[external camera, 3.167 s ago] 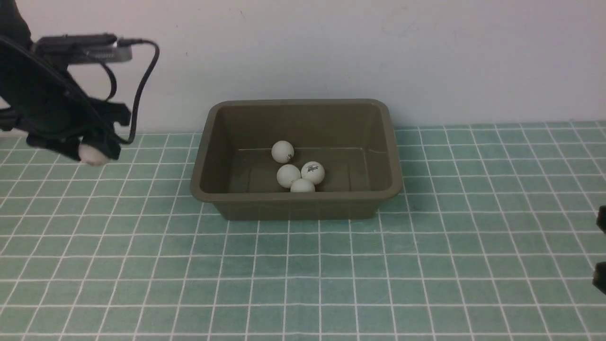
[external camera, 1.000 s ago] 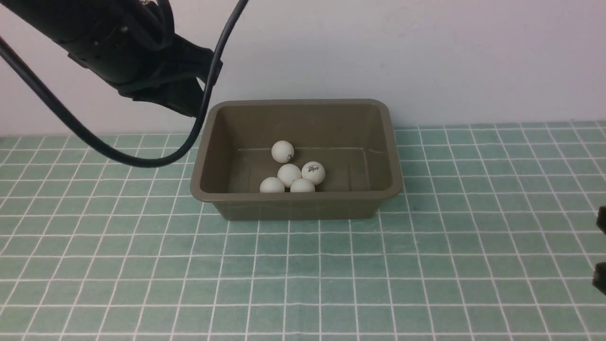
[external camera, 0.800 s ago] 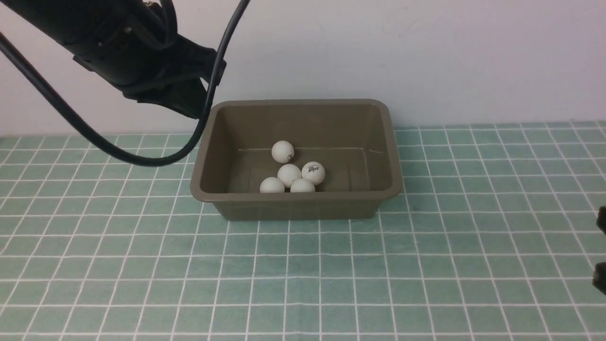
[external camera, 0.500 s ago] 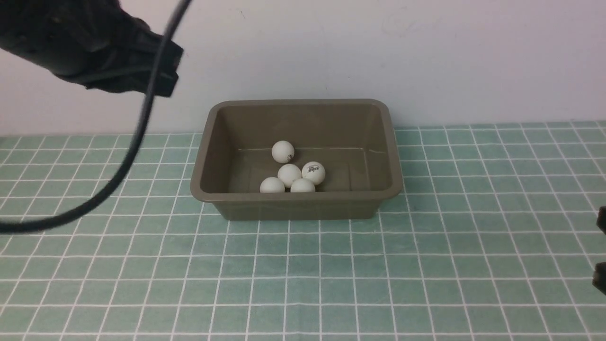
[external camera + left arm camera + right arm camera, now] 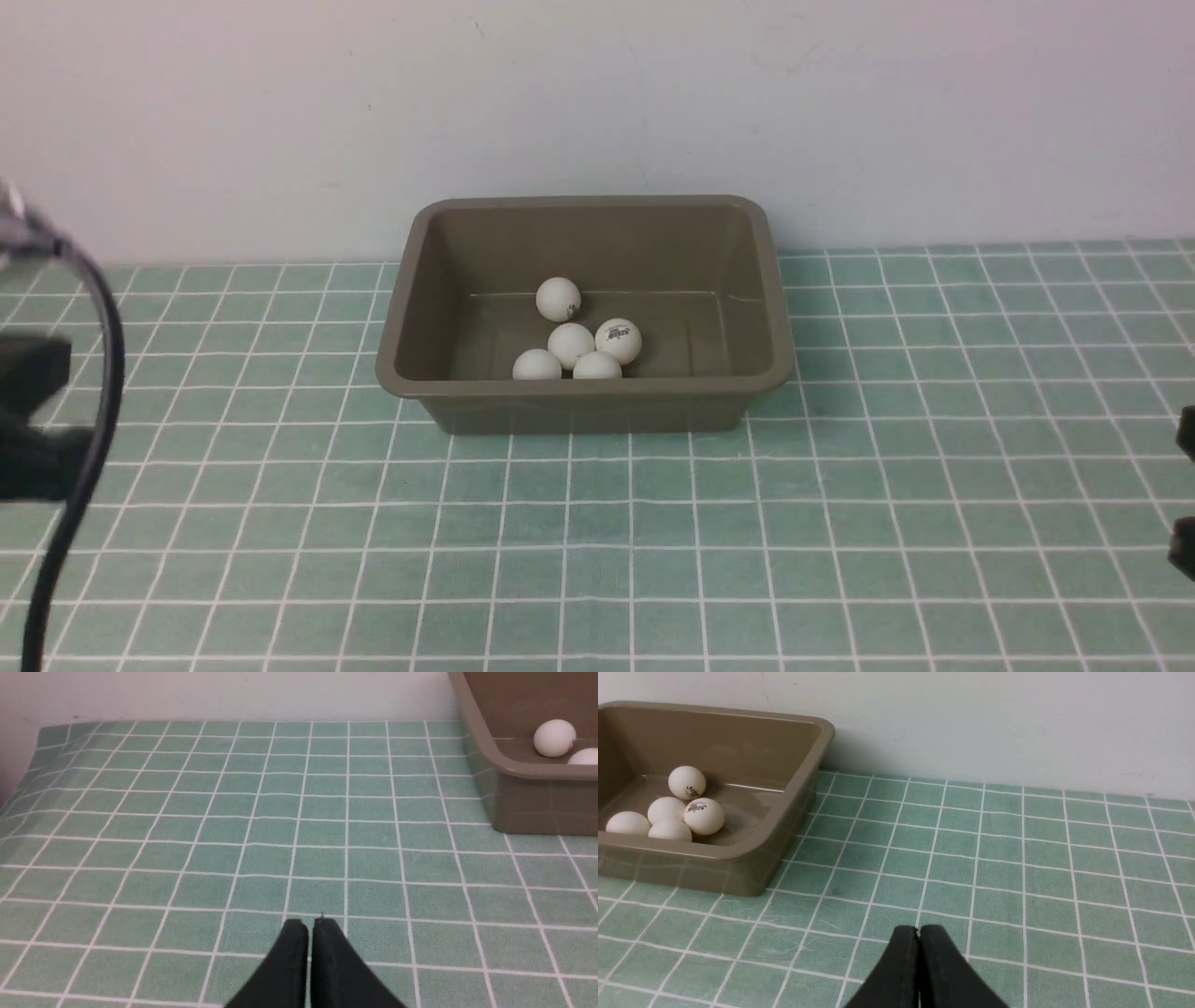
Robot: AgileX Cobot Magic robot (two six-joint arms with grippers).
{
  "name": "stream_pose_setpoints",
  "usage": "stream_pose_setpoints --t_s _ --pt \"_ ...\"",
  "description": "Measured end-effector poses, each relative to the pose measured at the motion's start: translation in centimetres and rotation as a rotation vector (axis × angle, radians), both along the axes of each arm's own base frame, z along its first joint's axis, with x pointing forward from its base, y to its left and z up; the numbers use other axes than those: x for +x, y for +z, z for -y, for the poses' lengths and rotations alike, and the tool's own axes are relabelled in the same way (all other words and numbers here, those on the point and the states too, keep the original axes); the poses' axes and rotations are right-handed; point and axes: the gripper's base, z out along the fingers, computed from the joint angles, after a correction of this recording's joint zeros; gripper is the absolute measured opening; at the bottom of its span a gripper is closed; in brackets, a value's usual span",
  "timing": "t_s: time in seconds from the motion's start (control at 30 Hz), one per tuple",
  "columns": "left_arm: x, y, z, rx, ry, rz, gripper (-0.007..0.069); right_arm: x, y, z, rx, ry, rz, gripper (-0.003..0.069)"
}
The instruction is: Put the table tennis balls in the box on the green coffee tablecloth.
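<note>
Front view: all five table tennis balls (image 5: 570, 343) sat inside the box (image 5: 585, 397), four bunched near its front wall and one farther back.
Box: sat on the green coffee tablecloth (image 5: 653, 541), close to the wall.
Left tool (image 5: 310, 926): fingers pressed together, holding nothing, over bare cloth.
Right tool (image 5: 919, 933): same deal, pinched together and empty.

My black claws (image 5: 310, 926) are plain. Olive-brown rectangular plastic box (image 5: 583, 408): unpatterned. Small white matte table tennis balls (image 5: 570, 345): dark logos. Teal-green tablecloth (image 5: 597, 541): white grid.
</note>
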Motion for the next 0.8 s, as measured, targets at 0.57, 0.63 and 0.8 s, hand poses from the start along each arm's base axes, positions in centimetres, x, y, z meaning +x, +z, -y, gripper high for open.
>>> stream_pose_setpoints --t_s 0.57,0.63,0.8 --pt "-1.7 -4.1 0.0 0.032 0.016 0.026 -0.0004 0.0 -0.1 0.0 0.000 0.002 -0.008 -0.0011" --pt "-1.7 -4.1 0.0 0.033 0.016 0.026 -0.0004 0.0 -0.1 0.0 -0.001 0.003 -0.012 -0.0011" --pt "-1.7 -4.1 0.0 0.034 0.016 0.026 -0.0004 -0.1 -0.1 0.0 -0.001 0.004 -0.015 -0.0011"
